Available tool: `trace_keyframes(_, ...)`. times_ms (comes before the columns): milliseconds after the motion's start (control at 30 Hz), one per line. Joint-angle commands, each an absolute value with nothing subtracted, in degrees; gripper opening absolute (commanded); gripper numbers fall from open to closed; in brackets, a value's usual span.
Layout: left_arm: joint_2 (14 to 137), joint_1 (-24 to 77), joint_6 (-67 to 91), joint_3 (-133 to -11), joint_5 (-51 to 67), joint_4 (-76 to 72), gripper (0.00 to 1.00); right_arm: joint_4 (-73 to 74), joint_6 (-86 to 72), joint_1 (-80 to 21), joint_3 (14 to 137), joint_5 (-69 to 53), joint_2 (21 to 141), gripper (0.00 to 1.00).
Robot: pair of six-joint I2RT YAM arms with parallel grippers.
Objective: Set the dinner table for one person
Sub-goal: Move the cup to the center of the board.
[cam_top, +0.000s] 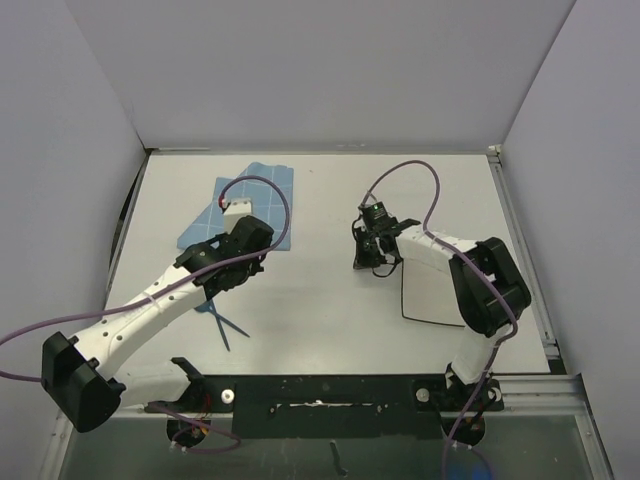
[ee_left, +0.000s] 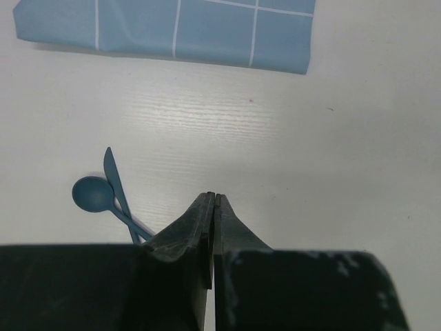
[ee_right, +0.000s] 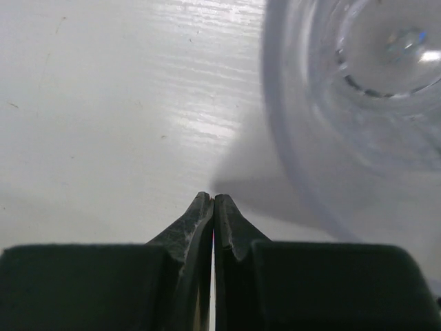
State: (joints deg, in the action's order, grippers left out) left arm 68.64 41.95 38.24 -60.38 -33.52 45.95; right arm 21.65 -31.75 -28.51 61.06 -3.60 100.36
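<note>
The white dinner table [cam_top: 320,190] fills the top view. A blue cloth mat with a white grid [cam_top: 245,205] lies at the back left; its near edge shows in the left wrist view [ee_left: 172,27]. A blue spoon [ee_left: 93,195] and a blue knife [ee_left: 114,183] lie crossed on the table, partly under my left arm [cam_top: 228,325]. My left gripper [cam_top: 218,280] [ee_left: 213,196] is shut and empty, just right of them. A clear glass [ee_right: 358,83] stands close to the right of my right gripper [ee_right: 213,196] [cam_top: 372,258], which is shut and empty, apart from the glass.
A pale flat thing with a thin dark outline [cam_top: 430,295] lies right of centre, under my right arm. White walls close the table on three sides. A black rail [cam_top: 400,385] runs along the near edge. Purple cables loop over both arms.
</note>
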Motion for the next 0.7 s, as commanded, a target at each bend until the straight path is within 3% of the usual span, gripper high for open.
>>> trace_keyframes(0,65.5,40.6,36.8,-62.3,-33.0,45.4,0.00,20.1,-31.7,-28.6,66.6,-6.5,105.5,0.00)
trace_keyframes(267,65.0,39.3,36.0,-63.0,-33.1,46.4,0.00,21.4,-30.5,-29.2,77.6,-8.4,115.5,0.00)
trace_keyframes(667,66.2,37.4,35.0,-63.1,-31.8,46.0,0.00,20.9,-29.7,-27.3,82.6,-9.2,121.9,0.00)
